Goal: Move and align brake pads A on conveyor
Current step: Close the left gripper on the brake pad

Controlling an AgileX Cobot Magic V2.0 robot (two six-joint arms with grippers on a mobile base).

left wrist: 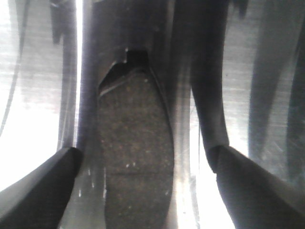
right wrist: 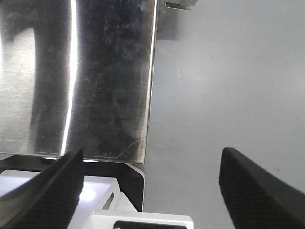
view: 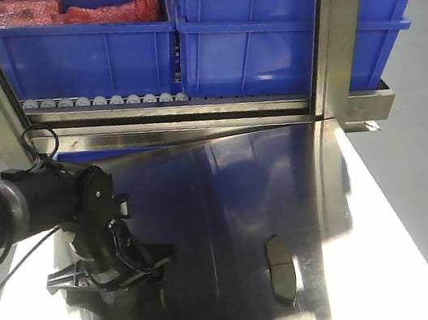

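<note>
Well, the left claw (left wrist: 144,153) hangs low over the shiny steel desk (view: 230,206) with its two fingers (left wrist: 38,191) spread wide open, holding nothing. One brake pad (left wrist: 136,181) lies flat on the desk right between them, and as far as I can see it touches neither finger. A second brake pad (view: 283,280) lies flat on the desk too, well apart to the right of that arm. The right claw (right wrist: 152,150) is open and empty as well, out by the desk's edge with the grey floor (right wrist: 228,71) under it. I can see blue bins (view: 258,29) and a row of small rollers (view: 105,101) at the back.

I think the pad is stiff and hard, a bit heavy for its size, and not easy to break. It is thin and sits on a slippery desk, so it could slide or tip when the fingers close. The best place to grab looks like its two long sides, near the middle, with the fingers down close to the desk so it comes up level
</note>
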